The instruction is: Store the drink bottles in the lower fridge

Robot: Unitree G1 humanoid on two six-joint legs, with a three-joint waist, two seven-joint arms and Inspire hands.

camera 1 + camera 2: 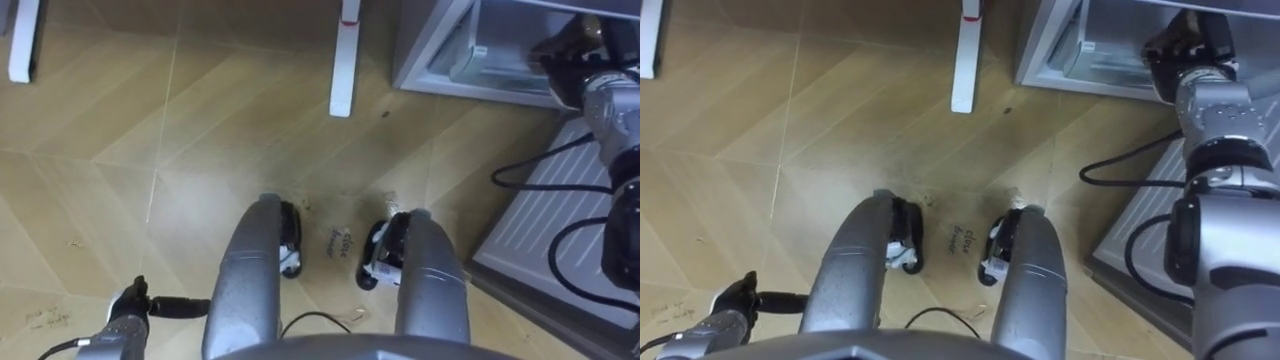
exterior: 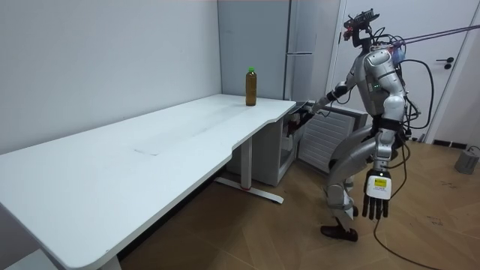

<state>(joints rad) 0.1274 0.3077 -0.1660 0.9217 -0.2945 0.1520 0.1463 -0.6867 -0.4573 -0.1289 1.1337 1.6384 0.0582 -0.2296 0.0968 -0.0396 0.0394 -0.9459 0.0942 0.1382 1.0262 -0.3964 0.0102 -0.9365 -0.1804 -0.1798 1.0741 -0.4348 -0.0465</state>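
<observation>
A bottle of amber drink with a green cap stands upright on the far corner of the white table. I stand bent at the tall grey fridge, whose lower compartment is open. My right hand reaches into that opening; its fingers are hidden in the dark. My left hand hangs at my side with straight fingers and holds nothing; in the left eye view it is at the lower left.
The lower fridge's door swings out to my right, its ribbed white inner side facing sideways. A white table leg stands on the wood floor ahead, close to the fridge. Another leg is far left.
</observation>
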